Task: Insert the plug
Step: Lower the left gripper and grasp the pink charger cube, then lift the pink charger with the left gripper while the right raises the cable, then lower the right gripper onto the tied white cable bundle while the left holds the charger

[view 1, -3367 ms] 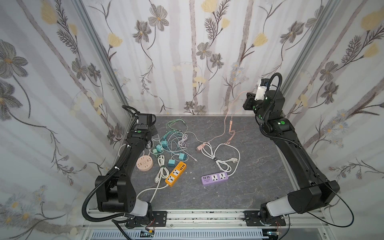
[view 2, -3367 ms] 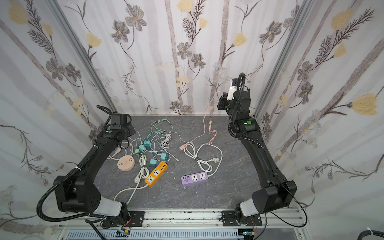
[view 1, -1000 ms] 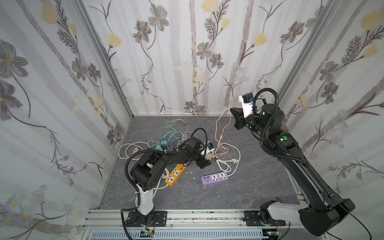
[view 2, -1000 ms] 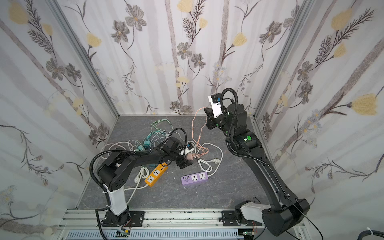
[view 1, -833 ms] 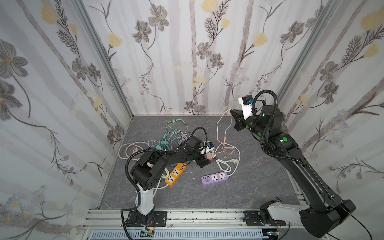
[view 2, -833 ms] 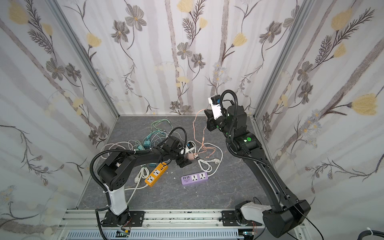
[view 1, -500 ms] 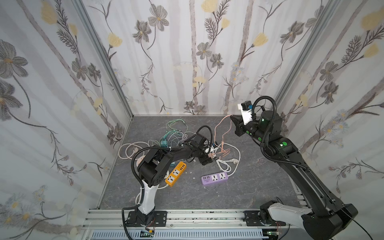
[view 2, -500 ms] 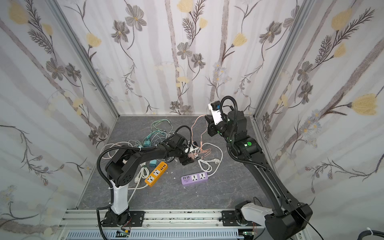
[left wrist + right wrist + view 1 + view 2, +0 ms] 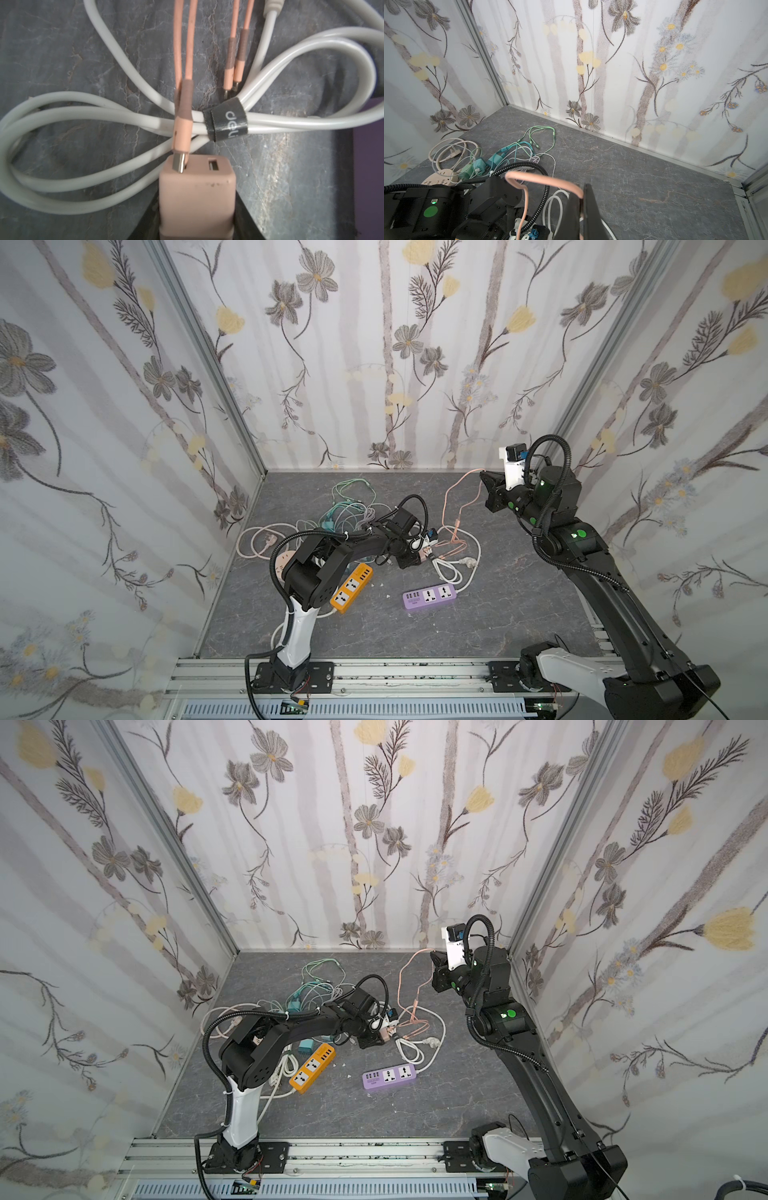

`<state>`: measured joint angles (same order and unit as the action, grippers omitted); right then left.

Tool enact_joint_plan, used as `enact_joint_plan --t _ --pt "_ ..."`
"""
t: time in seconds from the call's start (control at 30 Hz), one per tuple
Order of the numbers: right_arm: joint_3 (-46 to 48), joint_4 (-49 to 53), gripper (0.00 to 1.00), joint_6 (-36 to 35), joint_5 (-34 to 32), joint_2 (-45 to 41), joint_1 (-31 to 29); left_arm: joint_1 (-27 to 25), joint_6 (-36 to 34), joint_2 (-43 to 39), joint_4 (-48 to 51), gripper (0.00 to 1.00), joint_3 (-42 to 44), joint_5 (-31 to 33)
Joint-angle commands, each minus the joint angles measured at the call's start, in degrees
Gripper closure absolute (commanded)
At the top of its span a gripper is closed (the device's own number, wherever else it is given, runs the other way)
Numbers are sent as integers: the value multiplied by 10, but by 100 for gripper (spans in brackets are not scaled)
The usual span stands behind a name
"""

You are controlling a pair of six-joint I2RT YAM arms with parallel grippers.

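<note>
Plug (image 9: pixel 182 128) touches pink charger (image 9: pixel 197 197), seating unclear; left hand (image 9: pixel 413 558) flanks it, grip uncertain; right hand (image 9: pixel 581 199) clenches pink cable (image 9: pixel 542 179).

Both top views look down over the whole table (image 9: pixel 498 614); left wrist view sits close.

I see a dark grey, stone-patterned tabletop (image 9: pixel 498 614). Lying on it:
- orange power strip (image 9: pixel 351 587), left of centre
- purple power strip (image 9: pixel 430 595), centre
- white cable bundle (image 9: pixel 478 549)
- pink cable (image 9: pixel 455 540) loops
- teal-green cable tangle (image 9: pixel 349 506), rear
- round beige socket (image 9: pixel 440 178)
</note>
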<state>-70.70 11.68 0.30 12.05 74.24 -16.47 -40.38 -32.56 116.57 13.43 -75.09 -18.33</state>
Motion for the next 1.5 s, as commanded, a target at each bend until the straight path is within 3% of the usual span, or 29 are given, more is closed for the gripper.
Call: enact_joint_plan --t 0.0,0.17,0.33,0.5,0.77,0.93,1.17,1.33,1.37,1.4,1.47 --pt "-11 -22 100 1 14 2 1 8 28 -41 -36 86 18 4" --pt "-96 30 100 32 50 31 -16 43 121 -195 -112 100 111 26" --pt "-144 -16 100 82 48 84 -76 77 232 -334 -185 100 193 112" --pt "-198 -63 100 166 93 215 -122 122 332 -434 -276 100 261 181" --pt "-293 -46 100 164 107 312 -174 141 409 -462 -219 100 239 305" --pt "-465 19 100 103 56 373 -173 169 436 -467 -152 100 178 282" --pt "-661 33 98 80 -8 537 -163 187 444 -446 -45 100 110 291" --pt "-653 151 45 94 -7 565 -163 194 465 -423 3 100 119 298" --pt "-629 187 29 85 -13 553 -161 195 464 -416 13 100 117 299" --pt "-594 220 21 78 -25 535 -161 196 464 -411 23 100 111 308" --pt "-485 240 18 70 -61 482 -157 199 467 -398 42 100 99 322"
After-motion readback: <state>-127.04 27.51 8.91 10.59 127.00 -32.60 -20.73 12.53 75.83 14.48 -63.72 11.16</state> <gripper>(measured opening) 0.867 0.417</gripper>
